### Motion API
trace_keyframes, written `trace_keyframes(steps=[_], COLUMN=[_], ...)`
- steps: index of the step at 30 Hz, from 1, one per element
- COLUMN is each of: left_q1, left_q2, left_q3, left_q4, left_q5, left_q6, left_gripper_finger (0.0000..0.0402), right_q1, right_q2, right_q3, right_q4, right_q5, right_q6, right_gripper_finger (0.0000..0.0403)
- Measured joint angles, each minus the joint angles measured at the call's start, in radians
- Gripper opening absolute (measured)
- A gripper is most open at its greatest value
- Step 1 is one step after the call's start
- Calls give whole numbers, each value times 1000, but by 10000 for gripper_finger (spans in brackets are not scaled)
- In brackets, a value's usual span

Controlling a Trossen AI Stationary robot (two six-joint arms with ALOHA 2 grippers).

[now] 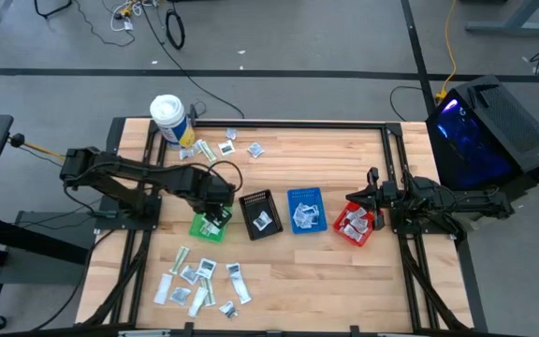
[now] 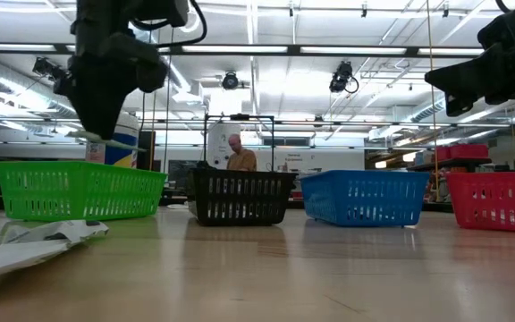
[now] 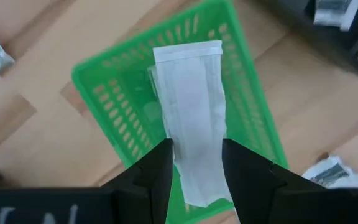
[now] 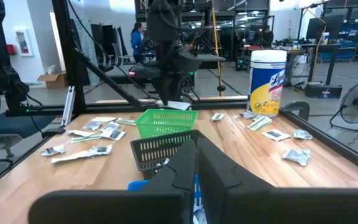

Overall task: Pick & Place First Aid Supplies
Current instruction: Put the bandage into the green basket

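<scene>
White strip packet (image 3: pixel 191 118) clamped in the left gripper (image 3: pixel 194 163) jaws above one green bin (image 1: pixel 210 225) — right gripper (image 4: pixel 196 163) jaws closed.

A grey floor (image 1: pixel 326 37) strewn with cables (image 1: pixel 171 23) surrounds the wooden worktop (image 1: pixel 326 281). Strip lights (image 2: pixel 266 49) line the ceiling; a person (image 2: pixel 238 154) sits far back.

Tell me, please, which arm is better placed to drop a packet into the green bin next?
The left. Its gripper hangs directly over the green bin, shut on a long white packet. The right gripper waits shut near the red bin, holding nothing.
</scene>
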Motion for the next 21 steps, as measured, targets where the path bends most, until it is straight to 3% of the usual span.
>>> trace_keyframes(steps=[10,21], left_q1=[-60,-63], left_q2=[1,18], left_q3=[-12,-12], left_q4=[16,63], left_q5=[16,-11], left_q6=[-156,-184], left_gripper_finger=[145,145], right_q1=[0,0], right_q2=[0,0], right_q3=[0,0], right_q4=[0,0], right_q5=[0,0], right_q6=[0,0], right_gripper_finger=[23,23])
